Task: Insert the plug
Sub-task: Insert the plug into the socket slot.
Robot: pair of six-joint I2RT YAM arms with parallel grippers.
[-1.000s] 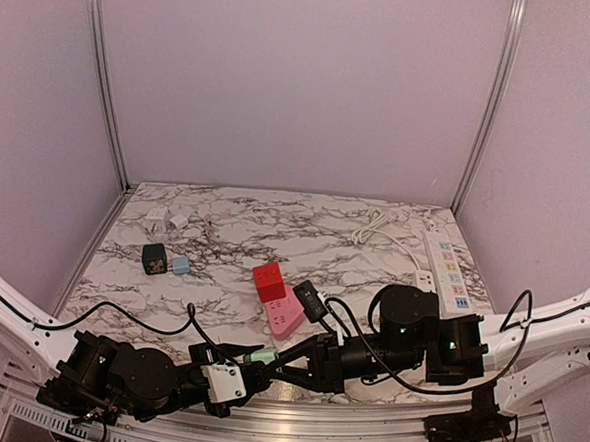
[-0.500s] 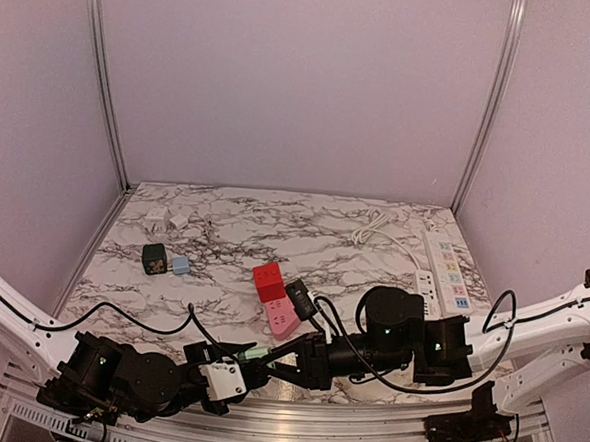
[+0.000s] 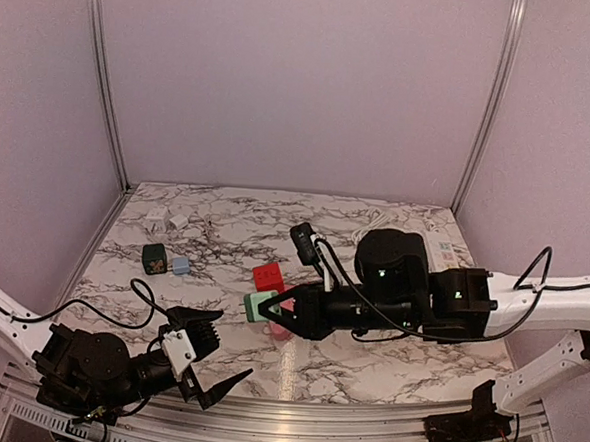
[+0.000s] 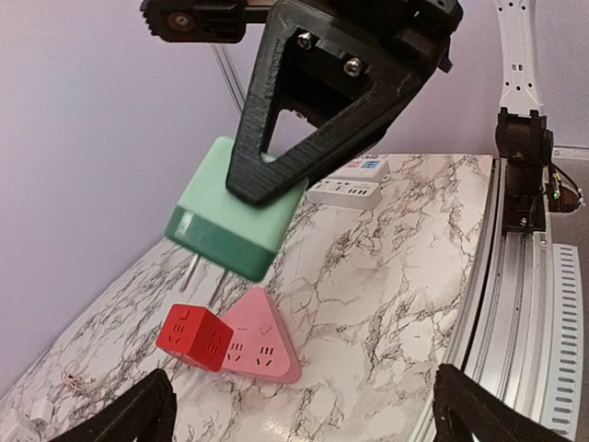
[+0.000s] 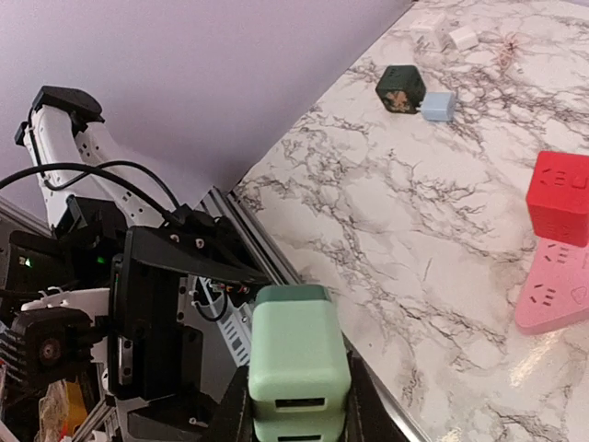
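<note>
From above, the right hand (image 3: 275, 305) reaches across the middle of the counter (image 3: 376, 371) with its fingers pressed onto the green plug (image 3: 257, 305). It holds the plug in the air just beside the red cube socket (image 3: 269, 277) and over the near edge of the pink triangular socket (image 3: 285, 326). That looks like a line-up over one of those two, not over the white power strip (image 3: 443, 258), which lies well apart on the right. The left hand (image 3: 229, 345) sits low at the near edge, spread wide and holding nothing. I'd say it is kept there so it stays out of the other arm's way.

Through the left wrist camera, the plug hangs tilted. One black finger clamps it from the side, which leaves the underside free. Thin prongs (image 4: 196, 273) point down and towards the red socket. They are clear of it, so the plug is not yet in. The left hand's own two fingertips show far apart at the bottom corners.

Through the right wrist camera, the plug fills the bottom of the frame, pinched between this hand's fingers with its flat back towards the lens. The pink and red sockets lie off to the right. My guess is the tilt needs squaring up before pressing down. I cannot tell which opening is meant.
</note>
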